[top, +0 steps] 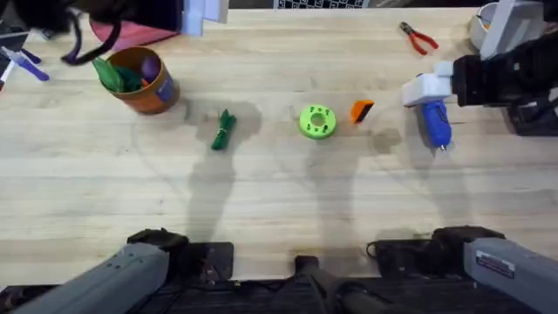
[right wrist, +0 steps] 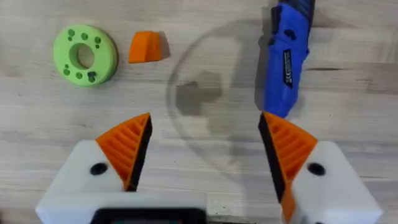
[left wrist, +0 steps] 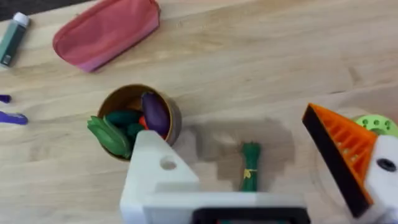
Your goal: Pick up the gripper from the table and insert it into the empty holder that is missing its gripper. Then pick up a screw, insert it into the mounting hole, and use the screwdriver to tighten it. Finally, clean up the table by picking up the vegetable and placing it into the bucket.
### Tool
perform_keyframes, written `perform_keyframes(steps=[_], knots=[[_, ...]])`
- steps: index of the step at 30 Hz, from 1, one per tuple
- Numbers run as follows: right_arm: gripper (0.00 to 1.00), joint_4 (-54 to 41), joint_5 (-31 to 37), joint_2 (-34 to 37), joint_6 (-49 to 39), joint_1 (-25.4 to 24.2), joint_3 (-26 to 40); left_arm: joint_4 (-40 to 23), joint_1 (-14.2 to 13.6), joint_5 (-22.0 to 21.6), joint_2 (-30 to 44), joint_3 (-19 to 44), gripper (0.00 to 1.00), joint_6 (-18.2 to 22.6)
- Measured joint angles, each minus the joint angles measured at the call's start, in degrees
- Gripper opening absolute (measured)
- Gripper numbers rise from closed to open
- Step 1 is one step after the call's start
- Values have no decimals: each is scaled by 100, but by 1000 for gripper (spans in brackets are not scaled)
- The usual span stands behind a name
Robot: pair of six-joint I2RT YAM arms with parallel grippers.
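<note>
Wood counter point(top: 279, 201) was cluttered: gripper point(top: 362, 111) lay right of green disc point(top: 316, 121), nothing touching it. Right hand point(right wrist: 205, 152) wide open, empty; left hand point(left wrist: 261, 174) missing one tip. Risk: wedge skidding when pinched.

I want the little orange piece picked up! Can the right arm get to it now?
Probably yes. The small orange wedge-shaped plastic fingertip lies alone on bare wood beside the bright green round disc, nothing covering it. The right gripper hangs above the table, fingers apart.
</note>
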Motion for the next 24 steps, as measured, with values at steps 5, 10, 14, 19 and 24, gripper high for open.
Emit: perform_keyframes(steps=[5, 10, 14, 19, 24], knots=[[992, -2, 0, 0, 0, 0, 0, 702, 179, 166, -936, -909, 985, 14], [994, -2, 0, 0, 0, 0, 0, 1676, 663, 816, -1692, -2033, 985, 20], [994, -2, 0, 0, 0, 0, 0, 2362, 1079, 1460, -2303, -3040, 986, 20], [994, -4, 0, 0, 0, 0, 0, 2889, 1217, 1984, -3209, -4063, 986, 19], [994, -2, 0, 0, 0, 0, 0, 3326, 1217, 2398, -4324, -5073, 985, 24]])
